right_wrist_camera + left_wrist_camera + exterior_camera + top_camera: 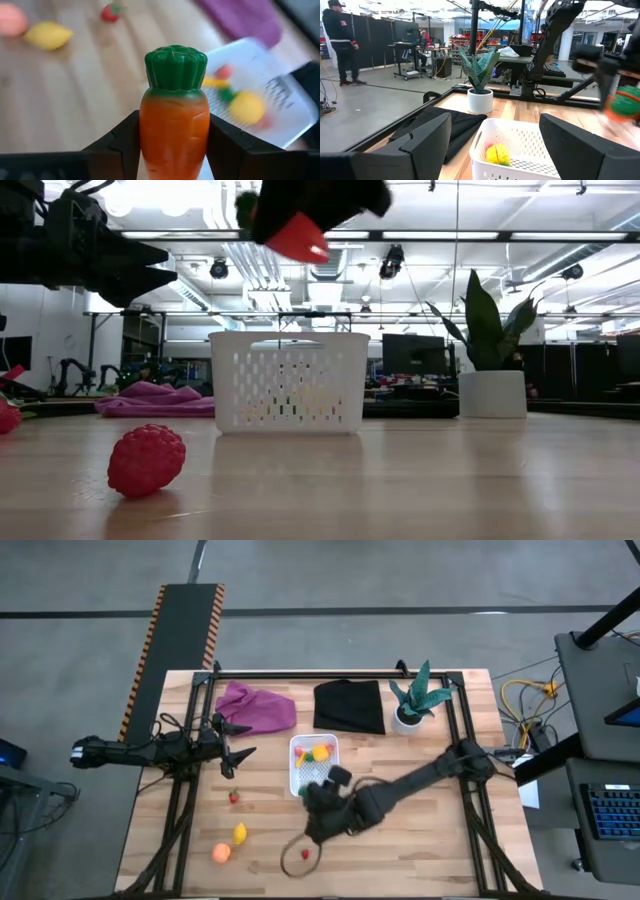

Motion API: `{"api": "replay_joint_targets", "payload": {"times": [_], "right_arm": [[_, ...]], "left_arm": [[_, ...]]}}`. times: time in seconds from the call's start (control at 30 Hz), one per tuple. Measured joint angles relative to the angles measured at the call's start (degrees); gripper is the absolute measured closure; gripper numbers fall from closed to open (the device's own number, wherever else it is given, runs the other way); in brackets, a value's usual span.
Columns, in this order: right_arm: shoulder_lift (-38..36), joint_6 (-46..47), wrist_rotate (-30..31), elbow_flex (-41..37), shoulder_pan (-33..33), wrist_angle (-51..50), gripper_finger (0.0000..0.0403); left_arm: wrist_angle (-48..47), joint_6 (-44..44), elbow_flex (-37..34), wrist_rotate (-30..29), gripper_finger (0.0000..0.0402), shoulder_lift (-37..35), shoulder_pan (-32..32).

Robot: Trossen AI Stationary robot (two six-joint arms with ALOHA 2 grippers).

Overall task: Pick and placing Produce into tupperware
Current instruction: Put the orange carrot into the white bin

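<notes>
Robotics lab — workstations [412, 47], ceiling lights [500, 240]

carrot [173, 125]: glossy smooth plastic; tub [288, 382]: white perforated plastic; table [420, 850]: pale wood planks; berry [146, 460]: bumpy, matt; cloths [256, 706]: soft fabric

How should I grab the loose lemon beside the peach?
Grip the lemon across its narrow middle, coming straight down from above. It lies on its side with the peach close by one end, so jaws across the short axis should clear it.
</notes>
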Motion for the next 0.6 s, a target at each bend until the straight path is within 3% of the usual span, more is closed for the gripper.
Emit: {"api": "replay_joint_targets", "payload": {"times": [0.2, 0.6], "right_arm": [[-0.02, -6.46, -0.7, -0.94, -5.97, 0.63, 0.0234], [0.0, -12.86, -12.51, -10.29, -16.78, 13.96, 0.0235]], "left_arm": [[0.22, 0.0, 0.0, 0.0, 0.0111, 0.0, 0.0], [0.5, -0.02, -0.01, 0.01, 0.0111, 0.3, -0.02]]}}
